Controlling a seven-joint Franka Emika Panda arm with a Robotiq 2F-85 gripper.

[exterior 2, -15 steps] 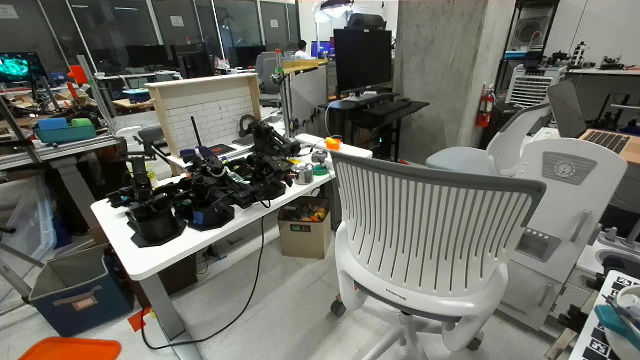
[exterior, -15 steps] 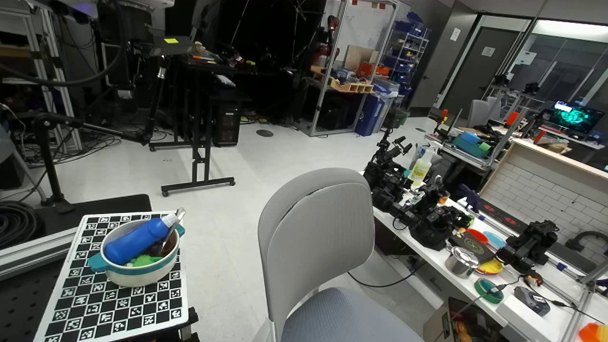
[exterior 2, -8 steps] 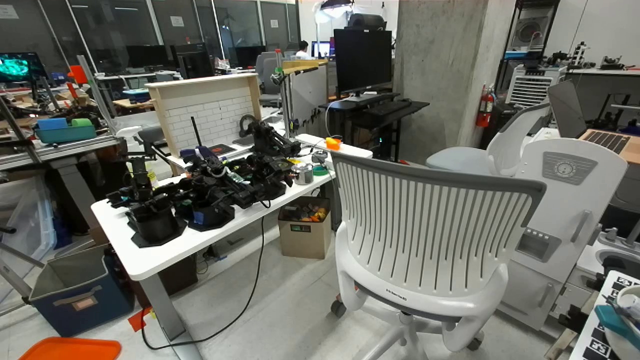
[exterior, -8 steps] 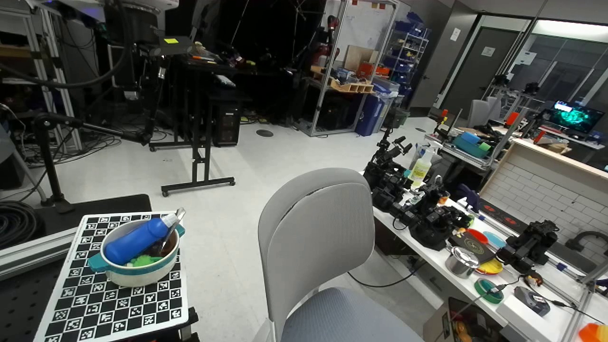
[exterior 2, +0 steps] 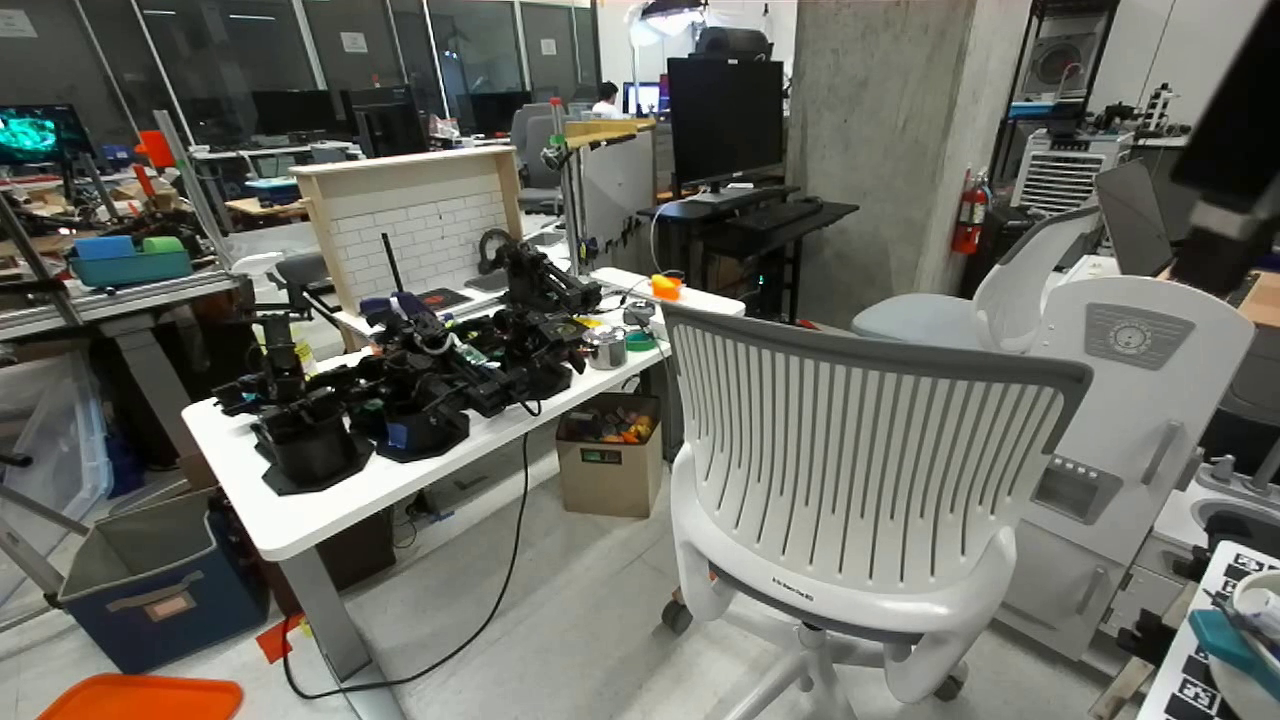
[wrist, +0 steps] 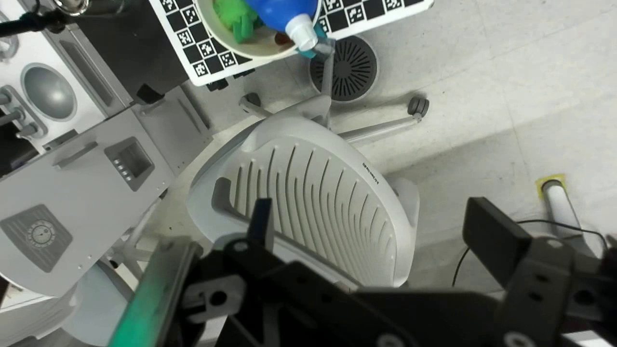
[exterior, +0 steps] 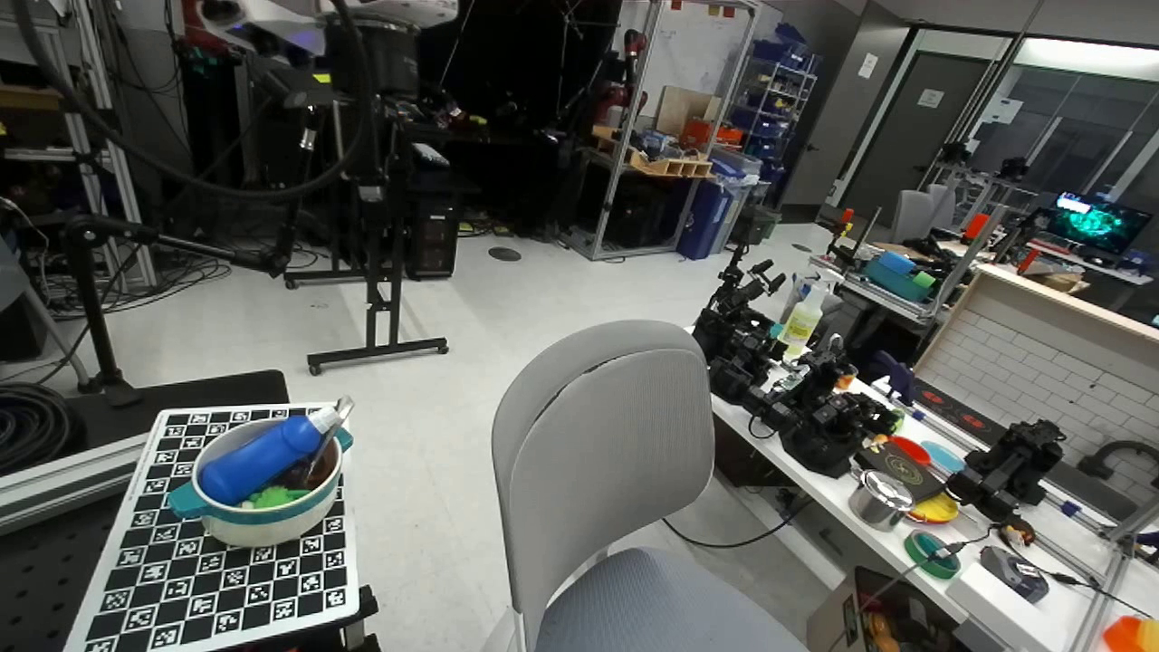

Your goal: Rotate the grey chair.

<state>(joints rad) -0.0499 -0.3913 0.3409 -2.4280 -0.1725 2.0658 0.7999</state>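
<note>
Grey chair (exterior: pixel 616 435) stands between checkered board (exterior: pixel 217 580) and cluttered white table (exterior 2: pixel 365 478), toy kitchen (exterior 2: pixel 1120 420) near; jaws wide apart.

Blue bottle (exterior: pixel 261 460) in pot (exterior: pixel 263 531), fire extinguisher (exterior 2: pixel 970 217)

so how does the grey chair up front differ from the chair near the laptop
In an exterior view, the grey chair shows its slatted back to the camera; the farther chair stands more side-on. The grey chair's casters show; the farther chair's base is hidden there. Both stand upright.
</note>
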